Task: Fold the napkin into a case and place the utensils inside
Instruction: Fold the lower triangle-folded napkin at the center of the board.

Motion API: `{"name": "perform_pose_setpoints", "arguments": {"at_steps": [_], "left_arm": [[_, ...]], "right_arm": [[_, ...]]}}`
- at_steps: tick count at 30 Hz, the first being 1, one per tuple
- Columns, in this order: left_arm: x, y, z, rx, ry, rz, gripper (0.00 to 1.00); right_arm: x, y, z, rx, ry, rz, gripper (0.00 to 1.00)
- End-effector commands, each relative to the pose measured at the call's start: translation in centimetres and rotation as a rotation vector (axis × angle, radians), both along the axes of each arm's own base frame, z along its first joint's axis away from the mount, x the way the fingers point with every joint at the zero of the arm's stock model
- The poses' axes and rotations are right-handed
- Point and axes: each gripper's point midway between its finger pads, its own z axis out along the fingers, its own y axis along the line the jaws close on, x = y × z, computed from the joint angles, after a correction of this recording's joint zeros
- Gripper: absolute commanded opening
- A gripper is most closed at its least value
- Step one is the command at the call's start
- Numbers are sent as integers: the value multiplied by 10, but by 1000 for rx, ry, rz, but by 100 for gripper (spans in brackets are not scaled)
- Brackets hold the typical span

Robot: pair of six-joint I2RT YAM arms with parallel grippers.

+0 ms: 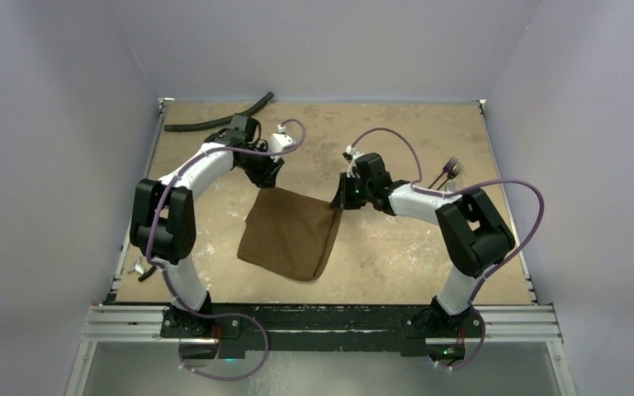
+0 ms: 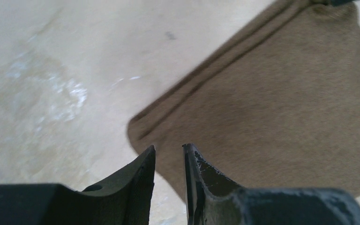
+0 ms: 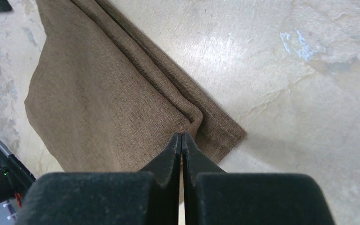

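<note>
The brown napkin [image 1: 289, 235] lies partly folded in the middle of the table. My left gripper [image 1: 266, 180] is at its far left corner. In the left wrist view its jaws [image 2: 168, 147] stand a narrow gap apart just above the napkin [image 2: 272, 103], and cloth and table show through the gap. My right gripper [image 1: 340, 198] is at the far right corner. Its jaws [image 3: 182, 136] are shut, pinching the end of a raised fold of the napkin [image 3: 98, 103]. The dark purplish utensils [image 1: 448, 172] lie apart on the table, just beyond the right arm.
A long black curved hose [image 1: 219, 120] lies at the far left of the table. A small dark object [image 1: 140, 268] sits on the left edge beside the left arm. Pale walls enclose three sides, and a metal rail [image 1: 322, 322] runs along the near edge.
</note>
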Motion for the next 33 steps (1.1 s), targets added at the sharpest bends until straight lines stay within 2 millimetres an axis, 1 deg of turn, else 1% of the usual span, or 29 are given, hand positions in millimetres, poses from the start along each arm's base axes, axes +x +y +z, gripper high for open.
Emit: {"name": "perform_pose_setpoints", "arguments": {"at_steps": [1,3,4,5,6,7,10,11,12,15,17,19,20,21,22,23,25,29,33], "left_arm": [[-33,-41,24,-13,-38,-152,25],[-44,-62,28,-33,-35,-195,25],[-48,-72,29,-50,-32,-211,28],[-51,-82,31,-73,-25,-224,33],[-52,-90,31,-91,-16,-231,37],[-54,-97,30,-100,-1,-235,37],[-58,-115,22,-125,32,-261,34],[-60,-121,20,-133,34,-269,32],[-62,-126,17,-135,36,-280,31],[-68,-142,11,-143,42,-304,30],[-69,-151,7,-131,36,-313,30],[-69,-160,3,-119,32,-316,32],[-70,-164,1,-120,38,-320,35],[-73,-168,-1,-120,46,-324,46],[-76,-172,-2,-119,51,-330,54],[-78,-177,-2,-123,49,-337,55],[-79,-182,-5,-124,35,-335,55],[-71,-187,-12,-119,16,-300,56],[-68,-195,-20,-111,20,-304,53]], "right_arm": [[6,-7,24,29,-77,-41,0],[2,-9,20,30,-72,-39,0],[0,-11,17,30,-67,-47,11],[-3,-12,17,36,-67,-56,21],[-5,-14,18,46,-69,-63,23],[-6,-15,21,58,-74,-70,25],[-8,-22,25,84,-70,-103,33],[-9,-25,26,102,-69,-112,33],[-9,-27,26,124,-70,-119,30],[-7,-31,21,156,-50,-122,15],[-5,-29,20,179,-45,-111,8],[-4,-27,17,192,-37,-104,3],[-4,-25,17,199,-34,-98,0],[-4,-24,15,203,-28,-93,0],[-4,-23,14,208,-23,-89,0],[-5,-23,11,213,-15,-88,0],[-6,-21,6,222,-1,-80,0],[-9,-18,-4,238,29,-70,0],[-9,-22,-13,239,51,-90,0]]}}
